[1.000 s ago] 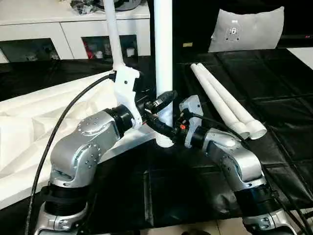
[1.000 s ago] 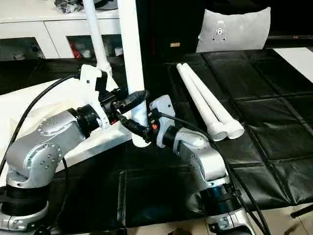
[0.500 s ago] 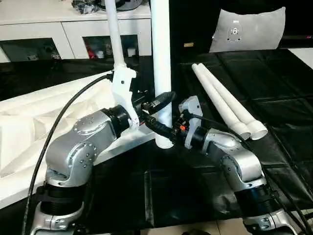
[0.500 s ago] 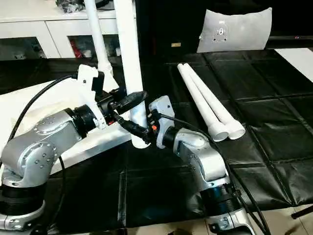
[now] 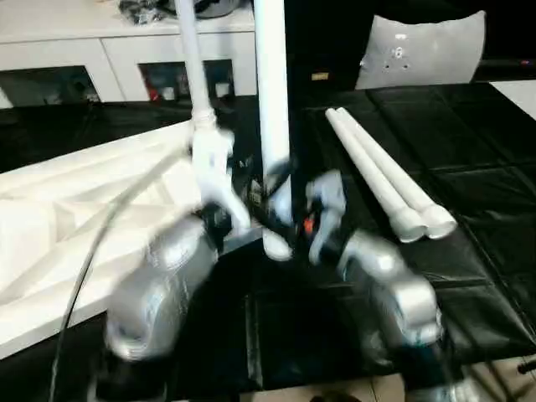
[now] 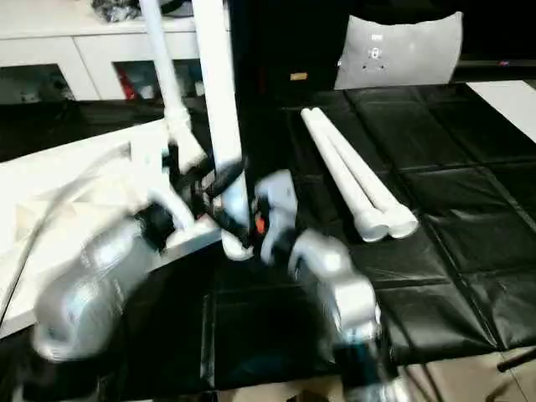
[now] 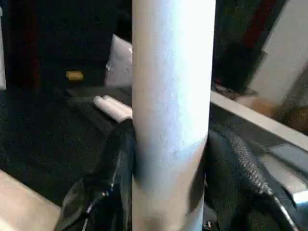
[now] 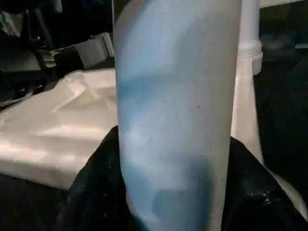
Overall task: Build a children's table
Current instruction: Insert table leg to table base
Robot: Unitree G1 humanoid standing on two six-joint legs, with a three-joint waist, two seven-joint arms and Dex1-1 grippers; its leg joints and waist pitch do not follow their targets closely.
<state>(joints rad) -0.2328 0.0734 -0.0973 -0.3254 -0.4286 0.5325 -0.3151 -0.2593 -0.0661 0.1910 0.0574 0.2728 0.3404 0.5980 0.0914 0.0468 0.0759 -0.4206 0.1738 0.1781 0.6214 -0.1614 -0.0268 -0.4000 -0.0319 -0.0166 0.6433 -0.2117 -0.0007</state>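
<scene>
Gripping one upright white tube leg (image 5: 272,126) from opposite sides, the left claw (image 7: 168,159) and right claw (image 8: 168,192) are each clamped on it, black fingers (image 7: 113,168) pressed against its wall. Leg's lower end sits at the near corner of the inverted white tabletop (image 5: 75,218), which lies on the black counter (image 5: 486,167) at left. Behind, a second leg (image 5: 191,59) stands in another corner. Two spare legs (image 5: 381,180) lie side by side, touching, at right.
</scene>
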